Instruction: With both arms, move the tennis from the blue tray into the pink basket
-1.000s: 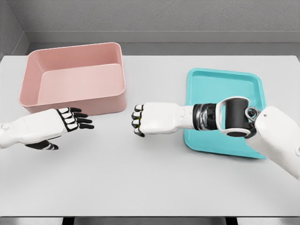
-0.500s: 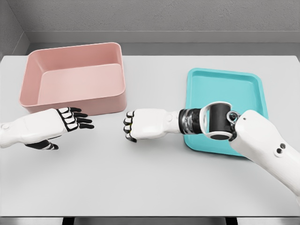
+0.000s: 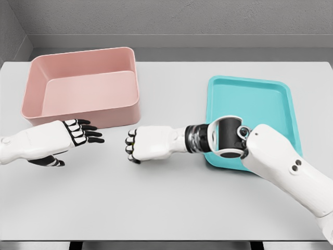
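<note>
The tennis ball itself can't be seen directly: the blue tray [image 3: 260, 94] shows bare, so it's presumably tucked inside the right robot hand [image 3: 139, 145], which is clenched into a fist over the counter [image 3: 171, 203], between tray and pink basket [image 3: 83, 91]. The left robot hand [image 3: 73, 136] waits just beside the basket's front wall, fingers spread, holding nothing. Pickup looks done; what's left, I'd say, is the handover and the drop into the basket.
</note>
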Action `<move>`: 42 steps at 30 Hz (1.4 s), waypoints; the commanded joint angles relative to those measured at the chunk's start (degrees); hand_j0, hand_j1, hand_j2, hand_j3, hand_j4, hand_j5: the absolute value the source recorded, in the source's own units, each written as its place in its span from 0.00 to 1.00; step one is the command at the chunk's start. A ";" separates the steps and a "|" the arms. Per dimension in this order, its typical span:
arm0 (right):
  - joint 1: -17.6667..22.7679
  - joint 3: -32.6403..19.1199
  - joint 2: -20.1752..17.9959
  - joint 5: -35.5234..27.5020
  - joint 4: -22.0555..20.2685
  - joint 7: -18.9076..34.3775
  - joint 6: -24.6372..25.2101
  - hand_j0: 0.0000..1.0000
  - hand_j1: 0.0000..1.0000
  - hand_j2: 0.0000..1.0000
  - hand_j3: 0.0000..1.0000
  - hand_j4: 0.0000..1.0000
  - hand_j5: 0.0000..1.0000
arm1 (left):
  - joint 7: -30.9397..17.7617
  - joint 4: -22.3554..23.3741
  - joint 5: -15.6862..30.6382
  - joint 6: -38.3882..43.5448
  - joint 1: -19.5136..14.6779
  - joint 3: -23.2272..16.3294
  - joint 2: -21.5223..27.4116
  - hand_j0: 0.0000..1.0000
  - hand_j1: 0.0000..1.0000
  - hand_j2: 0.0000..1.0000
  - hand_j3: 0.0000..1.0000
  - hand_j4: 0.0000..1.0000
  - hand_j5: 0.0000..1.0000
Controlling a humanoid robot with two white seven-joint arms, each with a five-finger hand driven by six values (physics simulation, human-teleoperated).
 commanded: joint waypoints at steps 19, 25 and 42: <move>-0.09 0.47 0.60 0.20 2.33 0.45 0.13 0.99 0.99 0.99 0.99 0.99 0.99 | 0.03 0.01 0.37 0.06 0.09 0.10 0.07 1.00 1.00 1.00 1.00 1.00 1.00; -0.18 -0.14 0.43 0.37 2.06 0.45 0.13 0.99 0.99 0.99 0.99 0.99 0.99 | 0.03 0.01 0.37 0.06 0.09 0.10 0.07 1.00 1.00 1.00 1.00 1.00 1.00; 0.18 -6.73 -5.02 -0.68 -7.08 0.19 0.13 1.00 1.00 1.00 1.00 1.00 1.00 | 0.03 0.27 -4.64 0.06 -0.09 0.01 -4.50 1.00 1.00 1.00 1.00 1.00 1.00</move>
